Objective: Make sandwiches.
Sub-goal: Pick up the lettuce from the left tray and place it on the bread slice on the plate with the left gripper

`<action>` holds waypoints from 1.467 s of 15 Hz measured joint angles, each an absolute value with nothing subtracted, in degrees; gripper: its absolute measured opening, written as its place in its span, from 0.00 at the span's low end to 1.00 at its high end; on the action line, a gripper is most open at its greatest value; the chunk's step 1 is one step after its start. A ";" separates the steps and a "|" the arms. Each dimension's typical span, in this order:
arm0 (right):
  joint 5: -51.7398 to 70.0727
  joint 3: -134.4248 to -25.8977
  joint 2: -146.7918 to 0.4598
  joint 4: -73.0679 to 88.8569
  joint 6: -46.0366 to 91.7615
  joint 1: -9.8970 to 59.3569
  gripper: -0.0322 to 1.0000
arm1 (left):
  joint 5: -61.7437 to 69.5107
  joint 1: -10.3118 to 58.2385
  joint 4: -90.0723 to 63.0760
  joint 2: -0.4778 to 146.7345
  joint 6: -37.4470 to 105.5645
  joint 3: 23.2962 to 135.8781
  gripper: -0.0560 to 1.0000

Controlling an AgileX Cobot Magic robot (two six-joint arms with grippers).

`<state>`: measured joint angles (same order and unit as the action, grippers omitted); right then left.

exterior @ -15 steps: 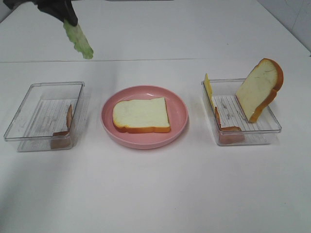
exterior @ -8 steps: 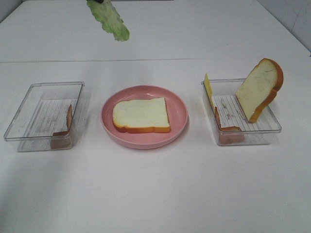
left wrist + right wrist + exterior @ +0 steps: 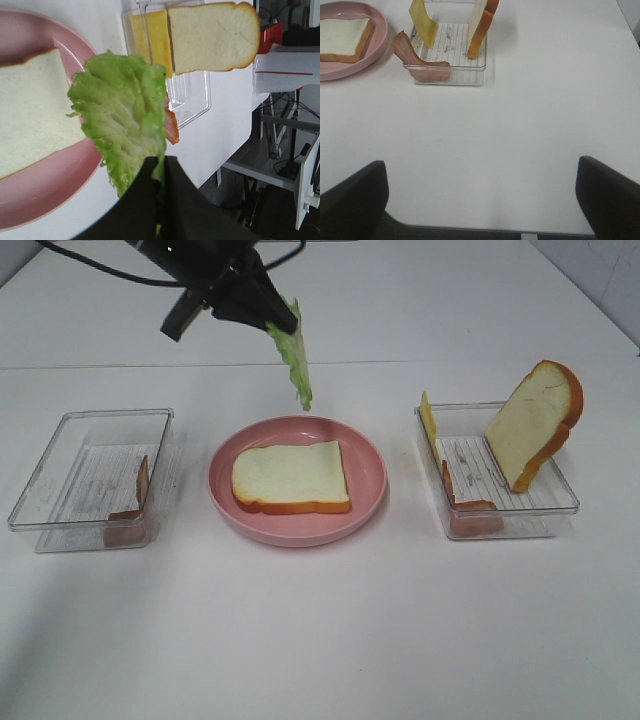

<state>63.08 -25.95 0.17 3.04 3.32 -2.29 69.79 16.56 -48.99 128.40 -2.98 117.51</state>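
Lettuce, higher and farther left half a second earlier, now hangs clamped in the left fingers above the far rim of the plate holding a bread slice, while the right fingers stand wide apart over the surface.

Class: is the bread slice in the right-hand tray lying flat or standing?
Standing, tilted: the bread slice rises above the tray, bottom edge inside it.

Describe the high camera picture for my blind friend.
The left gripper holds a lettuce leaf above a pink plate with a bread slice. The left tray holds bacon; the right tray holds cheese, more bacon and leaning bread.
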 joint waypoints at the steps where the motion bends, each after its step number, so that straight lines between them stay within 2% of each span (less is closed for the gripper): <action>1: 63.08 -25.95 0.17 3.04 3.32 -2.29 0.98 | 69.56 18.05 -49.05 129.83 -2.98 117.51 0.05; 4: 63.08 -25.95 0.17 3.04 3.32 -2.29 0.98 | 66.75 21.37 -49.05 133.33 -3.44 117.51 0.05; 14: 63.08 -25.95 0.17 3.04 3.32 -2.29 0.98 | 64.17 21.66 -48.41 138.31 -3.61 117.51 0.05; 22: 63.08 -25.95 0.17 3.04 3.32 -2.29 0.98 | 64.80 21.66 -42.11 138.31 -3.61 117.51 0.05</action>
